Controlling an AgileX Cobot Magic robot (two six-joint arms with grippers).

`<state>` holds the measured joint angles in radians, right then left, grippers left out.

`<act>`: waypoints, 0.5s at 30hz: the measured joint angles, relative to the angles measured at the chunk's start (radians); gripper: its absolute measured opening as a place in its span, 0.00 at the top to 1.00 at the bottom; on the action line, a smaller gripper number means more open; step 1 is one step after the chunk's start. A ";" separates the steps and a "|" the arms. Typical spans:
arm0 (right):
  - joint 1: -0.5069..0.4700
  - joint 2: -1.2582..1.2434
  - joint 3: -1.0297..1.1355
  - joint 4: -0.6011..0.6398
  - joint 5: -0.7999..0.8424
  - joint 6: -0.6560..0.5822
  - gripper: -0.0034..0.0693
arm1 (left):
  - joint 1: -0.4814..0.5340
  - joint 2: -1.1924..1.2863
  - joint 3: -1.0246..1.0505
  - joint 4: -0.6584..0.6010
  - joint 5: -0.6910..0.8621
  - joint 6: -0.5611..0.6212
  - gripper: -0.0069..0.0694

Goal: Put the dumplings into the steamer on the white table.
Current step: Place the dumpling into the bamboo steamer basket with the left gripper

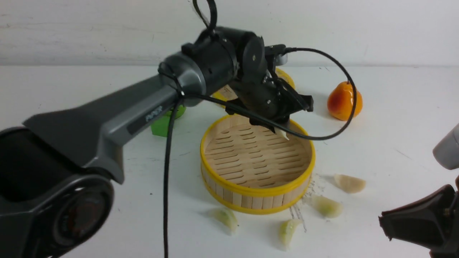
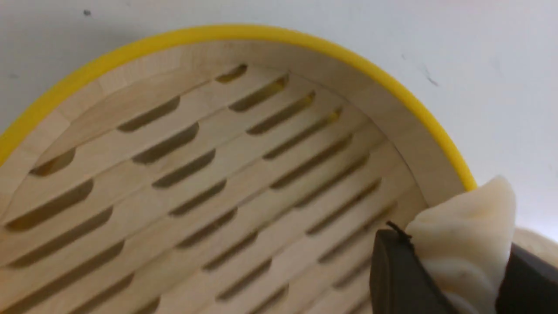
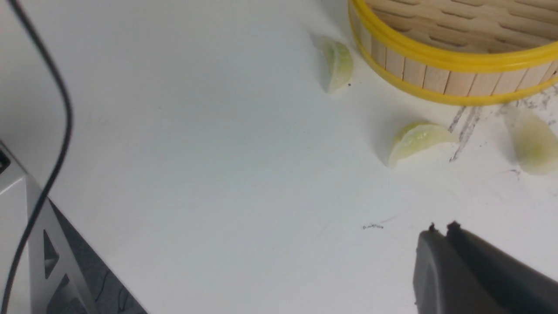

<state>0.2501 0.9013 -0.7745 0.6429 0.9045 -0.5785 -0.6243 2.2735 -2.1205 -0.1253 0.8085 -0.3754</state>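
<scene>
The steamer (image 1: 256, 191) stands mid-table on the white table (image 1: 394, 136), its slatted floor bare. My left gripper (image 1: 283, 130) hangs over its far right rim, shut on a cream-white dumpling (image 2: 468, 226); its tip (image 1: 283, 133) shows below the jaws. A second cream dumpling (image 1: 349, 183) lies right of the steamer. Three pale green dumplings (image 1: 225, 217) (image 1: 288, 231) (image 1: 328, 206) lie along its near side; all three also show in the right wrist view (image 3: 338, 63) (image 3: 416, 139) (image 3: 534, 141). My right gripper (image 3: 441, 229) is shut and empty, well above the table at near right.
An orange-red toy pear (image 1: 344, 101) stands far right of the steamer. A green block (image 1: 165, 122) and the yellow-rimmed lid (image 1: 226, 94) sit behind my left arm. The table's edge and a metal frame (image 3: 48, 257) show in the right wrist view.
</scene>
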 joint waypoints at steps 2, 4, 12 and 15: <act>0.000 0.000 0.000 0.000 0.015 0.000 0.92 | 0.001 0.062 -0.016 0.006 -0.057 -0.018 0.66; 0.000 0.000 0.000 0.000 0.021 0.000 0.91 | 0.001 0.099 -0.017 0.010 -0.081 -0.022 0.66; 0.000 0.000 0.000 -0.019 0.015 -0.001 0.90 | 0.000 0.122 -0.024 0.056 -0.073 -0.025 0.31; 0.000 0.000 0.000 -0.019 0.012 -0.001 0.90 | 0.000 0.088 -0.035 0.067 -0.007 -0.024 0.16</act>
<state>0.2501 0.9013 -0.7745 0.6241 0.9168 -0.5793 -0.6241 2.3611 -2.1558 -0.0581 0.8019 -0.3991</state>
